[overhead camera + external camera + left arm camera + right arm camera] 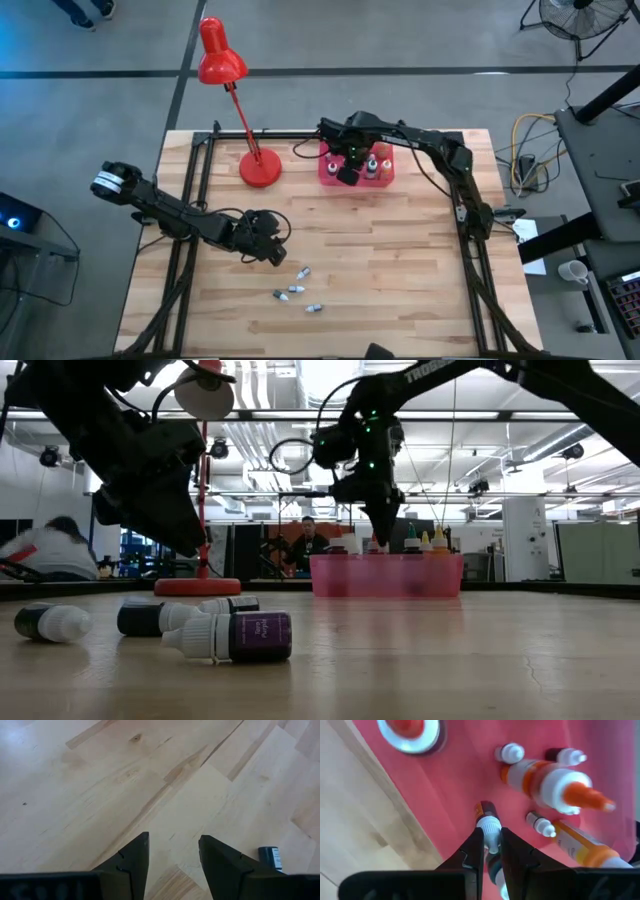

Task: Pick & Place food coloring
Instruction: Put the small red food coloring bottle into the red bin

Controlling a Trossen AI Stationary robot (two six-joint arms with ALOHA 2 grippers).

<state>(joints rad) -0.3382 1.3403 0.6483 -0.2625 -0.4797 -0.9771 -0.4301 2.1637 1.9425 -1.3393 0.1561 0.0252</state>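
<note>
1. Food coloring bottles stand in two groups: several upright in the pink tray at the far side of the worktop, and four small ones lying on their sides on the bare wood nearer the front.
2. Right hand is over the tray, fingers closed on the white cap of one small bottle. Judged purpose: holding it by the cap keeps it upright for setting down among the others.
3. Larger orange-capped bottles stand just beside the held one; the spacing is tight, so a knock is a fair risk.
4. Left hand hovers low over bare wood, fingers apart and holding nothing, close to the loose bottles. Judged purpose: staged for the next pick.
5. One dark bottle end shows beside a left finger; the rest is cut off.
6. In the low view a purple-labelled bottle lies nearest; the tray's contents are mostly hidden behind its wall.
7. Whether the held bottle touches the tray floor cannot be told.
8. Red desk lamp stands left of the tray, clear of the work.
</note>
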